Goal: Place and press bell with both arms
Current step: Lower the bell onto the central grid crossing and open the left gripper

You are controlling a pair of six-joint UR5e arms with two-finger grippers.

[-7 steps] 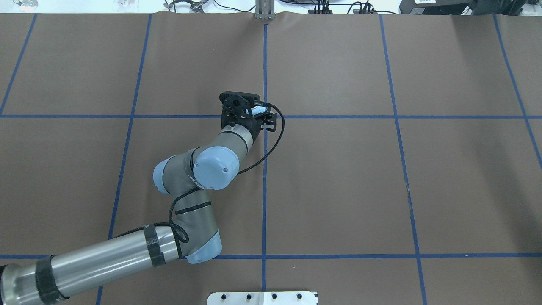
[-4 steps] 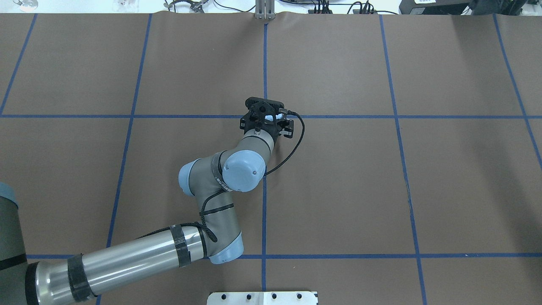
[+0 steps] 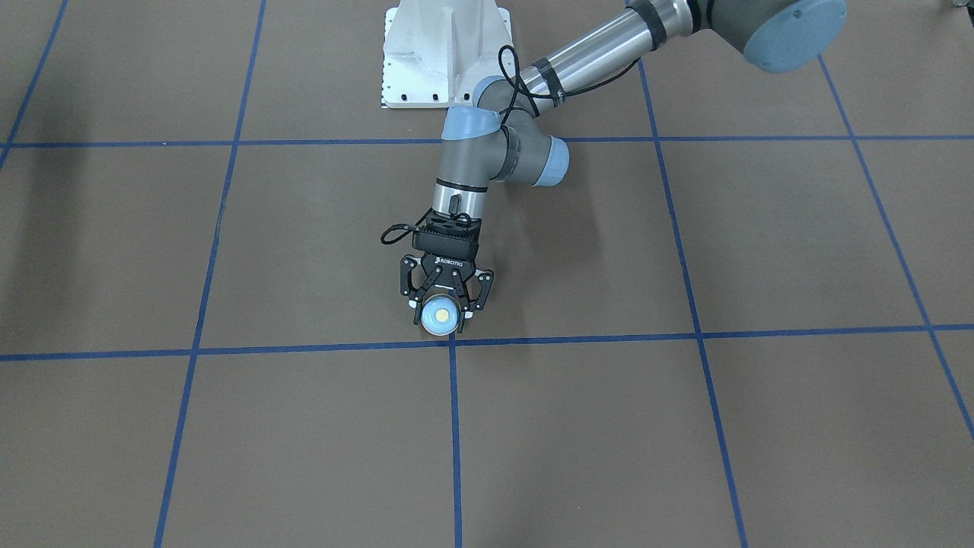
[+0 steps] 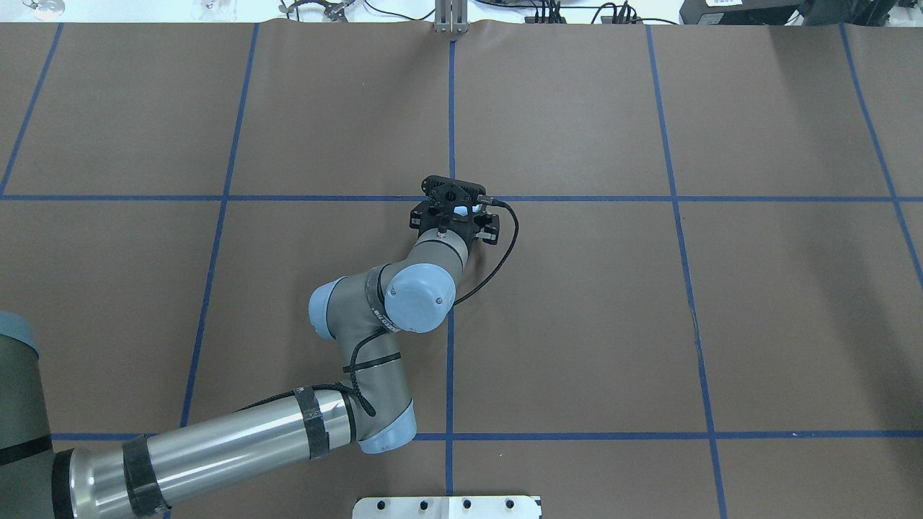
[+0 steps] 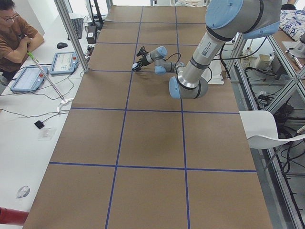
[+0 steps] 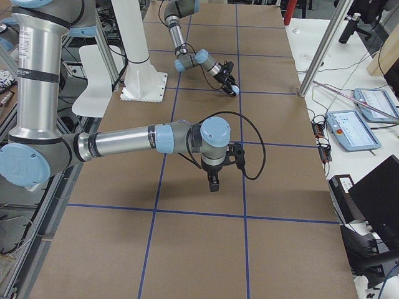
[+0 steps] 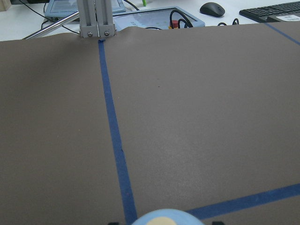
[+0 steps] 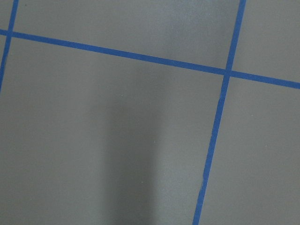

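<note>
The bell (image 3: 440, 313), with a light blue dome and a cream button, is between the fingers of my left gripper (image 3: 441, 308), low over the brown table by a blue tape crossing. I cannot tell whether it touches the table. In the overhead view the left gripper (image 4: 454, 205) hides most of it. The left wrist view shows the bell's top (image 7: 161, 218) at its bottom edge. The far arm in the exterior right view holds the bell (image 6: 235, 91). My right gripper (image 6: 214, 182) shows only there, pointing down above the table; I cannot tell if it is open.
The white bolted pedestal (image 3: 449, 53) stands behind the left arm. A metal post (image 4: 451, 18) rises at the table's far edge. Blue tape lines divide the table (image 4: 577, 324). An operator (image 5: 14, 33) sits beside the far side with tablets (image 5: 66, 62).
My left gripper has moved to the right with the bell in it, across the centre tape line, then slowed almost to rest. The right arm is not shown earlier.
</note>
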